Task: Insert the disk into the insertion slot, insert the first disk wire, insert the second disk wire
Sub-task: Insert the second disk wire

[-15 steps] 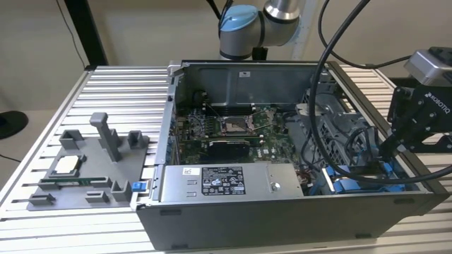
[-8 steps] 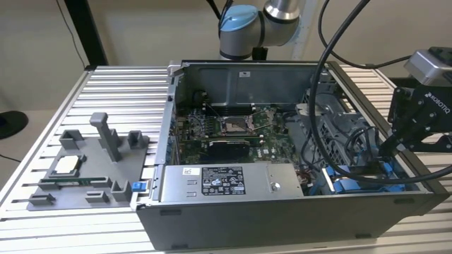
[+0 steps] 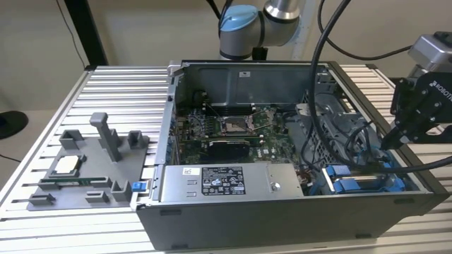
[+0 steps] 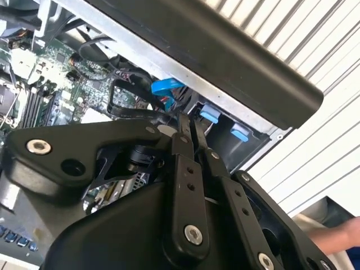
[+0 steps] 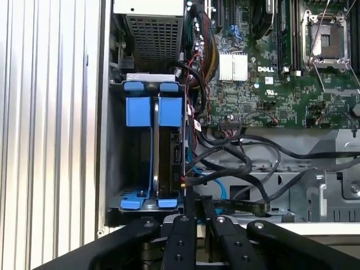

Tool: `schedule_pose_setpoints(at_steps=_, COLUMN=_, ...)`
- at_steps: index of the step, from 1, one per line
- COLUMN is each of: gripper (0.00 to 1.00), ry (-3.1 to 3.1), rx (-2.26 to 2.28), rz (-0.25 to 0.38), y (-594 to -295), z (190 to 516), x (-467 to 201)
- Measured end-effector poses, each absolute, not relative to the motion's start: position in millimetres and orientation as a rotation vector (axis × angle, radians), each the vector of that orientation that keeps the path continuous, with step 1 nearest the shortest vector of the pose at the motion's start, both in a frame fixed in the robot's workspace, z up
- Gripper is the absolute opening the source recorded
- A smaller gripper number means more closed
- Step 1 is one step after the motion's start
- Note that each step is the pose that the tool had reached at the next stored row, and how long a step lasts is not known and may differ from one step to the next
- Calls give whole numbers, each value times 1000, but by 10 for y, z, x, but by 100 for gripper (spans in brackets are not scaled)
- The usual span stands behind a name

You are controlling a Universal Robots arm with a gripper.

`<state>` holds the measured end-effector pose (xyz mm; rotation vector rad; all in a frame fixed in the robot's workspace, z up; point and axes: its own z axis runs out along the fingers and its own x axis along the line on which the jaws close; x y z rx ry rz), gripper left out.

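**Jaws poised at drive bay, disk seated on edge**

The black gripper, seen in both wrist views, has its jaws drawn together with the tips all but meeting. Whether a cable end is pinched between them cannot be told.

Just ahead of the tips, the disk stands on edge inside the insertion slot. Its blue carrier tabs are at the end farthest from the jaws. A second pair of blue tabs sits in the neighbouring compartment, on the side of the disk away from the motherboard.

Black cables and a thin blue cable loop just beside the jaws on the motherboard side. One black end lies close to the disk's edge near the tips. Farther from the jaws, the green board carries a processor socket.

In the exterior view, the gripper hangs above one corner of the open grey computer case. A silver box with a white sticker lies along the same case wall, well apart from the jaws. Farther still, outside the case, a grey fixture tray rests on the ribbed metal worktop.
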<state>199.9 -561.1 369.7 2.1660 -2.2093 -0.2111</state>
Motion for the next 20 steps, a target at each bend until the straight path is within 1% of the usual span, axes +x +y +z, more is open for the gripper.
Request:
schedule_pose_setpoints(at_steps=6, gripper=0, ry=-2223, rx=2181, rz=-181, y=-5584, z=3766, x=1867)
schedule_pose_setpoints(at_steps=20, gripper=0, ry=-2243, rx=2203, rz=-140, y=-5567, z=3896, x=1639)
